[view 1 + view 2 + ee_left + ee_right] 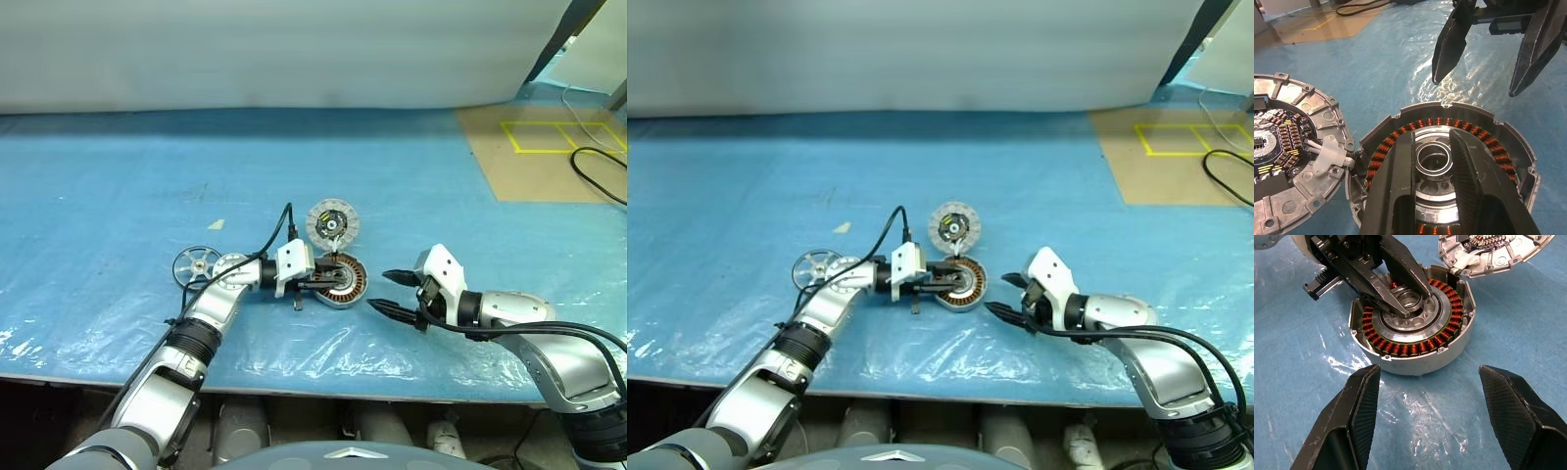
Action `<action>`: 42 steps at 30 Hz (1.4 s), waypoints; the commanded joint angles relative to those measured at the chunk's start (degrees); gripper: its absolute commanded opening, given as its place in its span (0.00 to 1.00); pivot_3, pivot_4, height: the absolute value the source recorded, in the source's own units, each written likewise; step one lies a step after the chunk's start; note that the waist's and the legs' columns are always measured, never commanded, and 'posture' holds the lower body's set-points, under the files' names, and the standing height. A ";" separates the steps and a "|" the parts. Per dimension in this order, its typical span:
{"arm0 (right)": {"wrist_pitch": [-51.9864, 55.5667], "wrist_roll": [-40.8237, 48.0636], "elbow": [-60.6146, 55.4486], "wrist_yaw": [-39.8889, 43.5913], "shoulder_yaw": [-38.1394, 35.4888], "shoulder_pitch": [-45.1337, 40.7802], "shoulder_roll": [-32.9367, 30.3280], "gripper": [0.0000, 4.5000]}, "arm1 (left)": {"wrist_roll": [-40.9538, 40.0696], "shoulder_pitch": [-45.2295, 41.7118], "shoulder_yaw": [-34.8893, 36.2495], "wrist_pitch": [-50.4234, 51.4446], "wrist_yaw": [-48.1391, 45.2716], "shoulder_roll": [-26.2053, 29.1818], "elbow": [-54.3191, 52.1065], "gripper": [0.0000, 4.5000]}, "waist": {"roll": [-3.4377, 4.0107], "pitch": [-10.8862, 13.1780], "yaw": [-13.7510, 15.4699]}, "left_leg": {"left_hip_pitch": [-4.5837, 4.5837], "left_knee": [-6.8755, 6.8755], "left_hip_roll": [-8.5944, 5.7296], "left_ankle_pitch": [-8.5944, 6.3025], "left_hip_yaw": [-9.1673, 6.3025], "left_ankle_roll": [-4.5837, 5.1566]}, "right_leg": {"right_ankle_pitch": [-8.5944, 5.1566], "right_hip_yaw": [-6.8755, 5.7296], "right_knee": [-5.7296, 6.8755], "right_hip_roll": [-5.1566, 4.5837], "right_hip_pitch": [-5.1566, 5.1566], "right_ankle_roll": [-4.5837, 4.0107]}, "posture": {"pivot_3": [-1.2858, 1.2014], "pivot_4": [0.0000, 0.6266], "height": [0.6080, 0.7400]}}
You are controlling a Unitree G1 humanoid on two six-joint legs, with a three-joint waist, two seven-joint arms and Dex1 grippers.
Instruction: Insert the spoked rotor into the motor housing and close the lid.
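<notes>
The left gripper (1405,296) covers much of the motor housing (343,282) in the head views, so its coils read there as little more than a brown ring. In the left wrist view the near edge of the housing is cut off behind the black fingers (1396,181). The fingertips grip the central bearing ring; in the right wrist view they sit on either side of the hub, a small gap between them.

The spoked rotor (196,263) lies flat on the blue plastic-covered table (118,196), to the robot's left of the left forearm and well apart from the housing; it is small in the head views, with only the thin rim, a few spokes and a pale hub readable.

The housing is a round silver-grey shallow casing with copper-brown windings in a full ring and a shiny steel centre with a hole. It rests on the table near the middle front.

The lid (332,222) lies just beyond the housing, its edge touching or nearly touching it. Its upturned face shows cast ribs, a circuit board with small components and a yellow mark, and is cut off in both wrist views.

The right gripper (390,292) sits just to the right of the housing with its fingers spread wide and empty.
</notes>
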 commanded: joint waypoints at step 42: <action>4.36 6.40 1.88 4.88 4.26 -17.48 4.11 0.55 | -14.98 16.12 9.44 21.88 5.18 9.30 -32.59 0.58 | -0.01 0.01 -0.68 | 0.07 -0.05 0.06 0.01 0.00 0.00 | -0.02 -0.03 0.04 0.06 -0.04 -0.03 | 0.52 0.24 1.00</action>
